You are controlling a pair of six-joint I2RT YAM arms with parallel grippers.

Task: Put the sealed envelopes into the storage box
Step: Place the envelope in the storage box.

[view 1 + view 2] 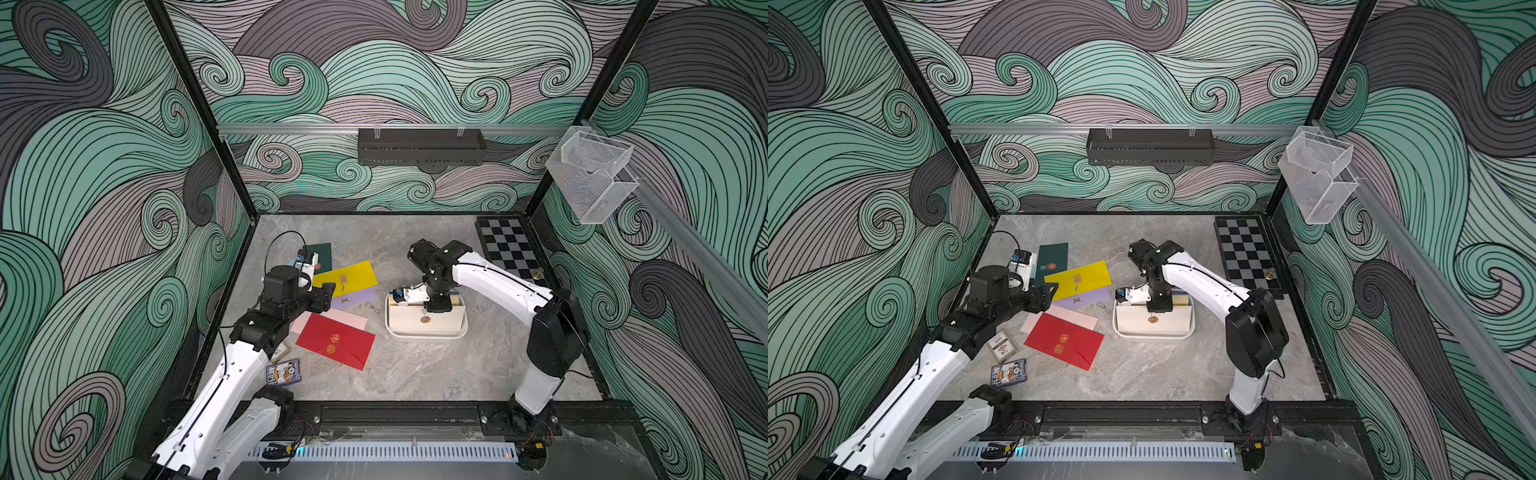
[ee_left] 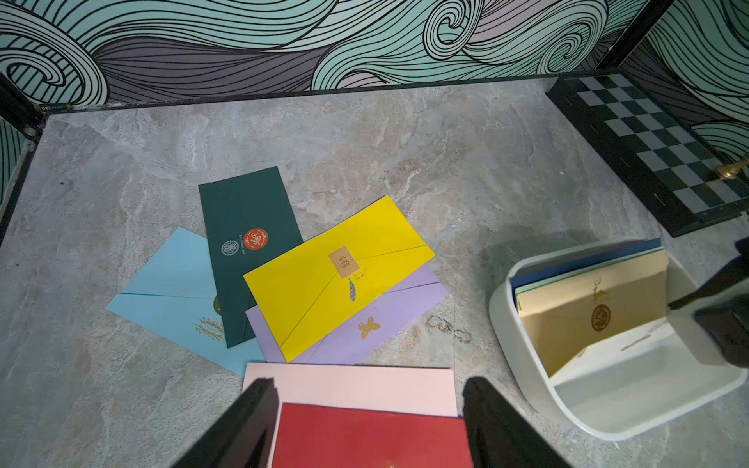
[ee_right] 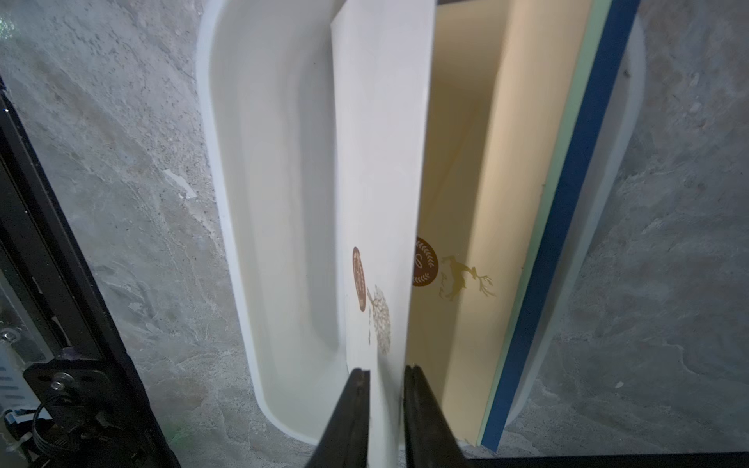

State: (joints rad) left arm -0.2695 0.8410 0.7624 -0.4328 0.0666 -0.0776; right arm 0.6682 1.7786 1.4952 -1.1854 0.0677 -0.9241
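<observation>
Near bench (image 1: pixel 415 374) centre: storage box (image 1: pixel 426 335), holding a cream envelope (image 3: pixel 466 182) and a blue envelope (image 3: pixel 583 170) on edge. Inside it the right tool (image 3: pixel 385 370) is straddling the white envelope (image 3: pixel 377 162), jaws narrowly apart; whether they are pinching cannot be told. At the box's nine o'clock the left tool (image 2: pixel 369 383), gaping wide and empty, is hovering over the pink envelope (image 2: pixel 405 389) and red envelope (image 2: pixel 364 437). Handling, judged: light, thin, slick, flexing readily; lying flat, best taken along an overhanging long edge.
</observation>
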